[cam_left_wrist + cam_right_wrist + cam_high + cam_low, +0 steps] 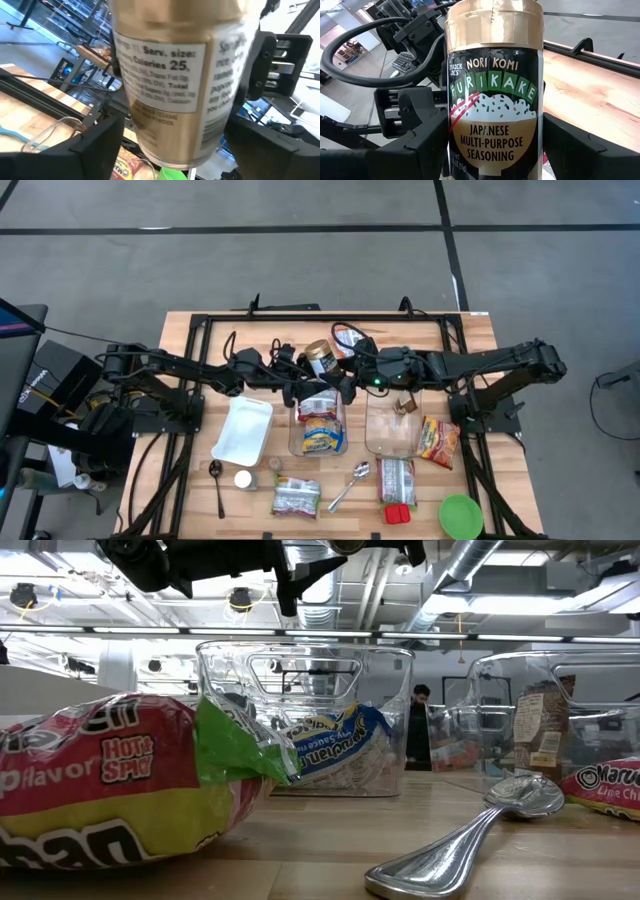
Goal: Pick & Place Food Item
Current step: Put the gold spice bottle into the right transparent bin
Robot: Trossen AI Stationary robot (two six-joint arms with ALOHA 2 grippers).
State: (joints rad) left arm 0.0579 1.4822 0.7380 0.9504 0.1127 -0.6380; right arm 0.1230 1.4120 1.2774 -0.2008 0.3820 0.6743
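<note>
A furikake seasoning jar (320, 358) with a gold lid and a dark label is held in the air above the far end of the left clear container (318, 442). My left gripper (303, 383) and my right gripper (347, 376) meet at the jar from opposite sides, and only the right one has its fingers closed on the jar; the left one's are open around it. In the left wrist view the jar's nutrition label (165, 75) faces the camera. In the right wrist view its front label (492, 95) does. My left gripper has the lower part of the jar's body (150, 150) between its two fingers (100, 145), coming level from the table's left. The jar stands about upright, lid up, clear of the table. My right gripper has the lower part of the jar's body (492, 155) between its two fingers (425, 140), coming level from the table's right.
The left container holds noodle packets (320, 436). A second clear container (392, 430) stands right of it. A white tray (243, 430), two spoons (350, 484), loose noodle packets (296, 496) (439, 442) and a green lid (460, 515) lie nearer the front.
</note>
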